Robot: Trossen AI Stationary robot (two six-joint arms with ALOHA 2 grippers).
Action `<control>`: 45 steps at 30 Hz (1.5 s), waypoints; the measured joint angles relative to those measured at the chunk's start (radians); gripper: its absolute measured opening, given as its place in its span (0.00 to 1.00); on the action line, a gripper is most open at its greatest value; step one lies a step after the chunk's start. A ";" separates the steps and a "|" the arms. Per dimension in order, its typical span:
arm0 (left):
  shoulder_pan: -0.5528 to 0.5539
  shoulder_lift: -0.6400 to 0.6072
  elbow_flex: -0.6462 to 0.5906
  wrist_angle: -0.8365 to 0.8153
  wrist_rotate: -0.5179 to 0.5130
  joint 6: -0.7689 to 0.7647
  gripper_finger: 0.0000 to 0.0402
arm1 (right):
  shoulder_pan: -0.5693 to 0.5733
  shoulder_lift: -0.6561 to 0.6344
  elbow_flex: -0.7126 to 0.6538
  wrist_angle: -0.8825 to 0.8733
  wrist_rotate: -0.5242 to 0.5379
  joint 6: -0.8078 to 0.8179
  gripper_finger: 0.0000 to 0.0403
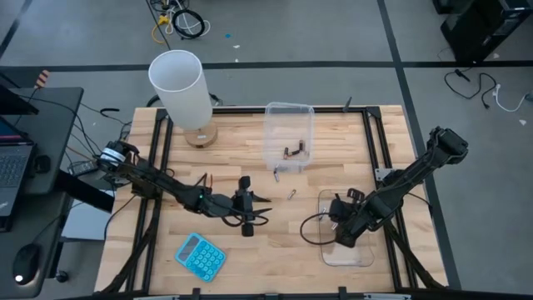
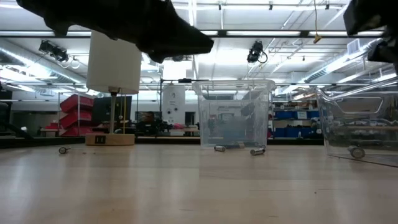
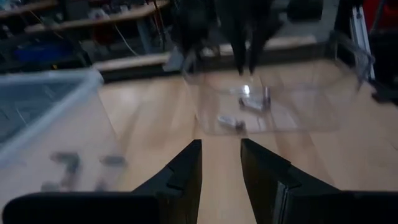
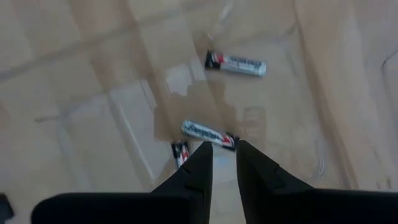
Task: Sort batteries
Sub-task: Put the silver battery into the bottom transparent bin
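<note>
1. Near the counter's (image 1: 250, 258) right front corner, the right pincer (image 1: 340, 236) hangs over a shallow clear plastic tub (image 1: 360, 254); its dark fingers (image 4: 194, 171) stand slightly apart, gripping nothing.
2. Inside that tub lie three small silvery-grey cylindrical batteries (image 4: 209, 134), close below those fingertips.
3. At the counter's middle, the left pincer (image 1: 260, 210) hovers with a narrow gap between its fingers (image 3: 186, 171), empty.
4. A taller clear plastic tub (image 1: 289, 133) at the back edge holds a few dark batteries (image 1: 295, 152).
5. Two loose batteries lie on the bare wood between the tubs.
6. A blue calculator (image 1: 201, 255) sits near the front edge; a white cylindrical lamp (image 1: 181, 87) stands at the back left.
</note>
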 joint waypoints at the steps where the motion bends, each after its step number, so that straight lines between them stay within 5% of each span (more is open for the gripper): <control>1: -0.006 0.000 0.000 -0.026 0.000 -0.010 0.28 | 0.001 0.000 0.010 -0.001 0.014 -0.004 0.14; 12: -0.091 -0.087 0.000 -0.520 0.006 -0.248 0.28 | 0.002 0.000 0.121 0.005 0.159 -0.131 0.14; 21: -0.104 -0.271 0.001 -1.031 0.037 -0.856 0.28 | 0.002 0.000 0.129 0.012 0.204 -0.171 0.13; 30: -0.101 -0.285 0.001 -1.435 0.068 -1.317 0.28 | 0.002 0.000 0.128 0.013 0.206 -0.188 0.13; 37: -0.100 -0.249 0.001 -1.516 0.050 -1.627 0.28 | 0.002 0.000 0.128 0.015 0.207 -0.197 0.13; 45: -0.079 -0.200 0.001 -1.531 0.063 -1.681 0.28 | 0.006 0.000 0.128 0.017 0.240 -0.222 0.13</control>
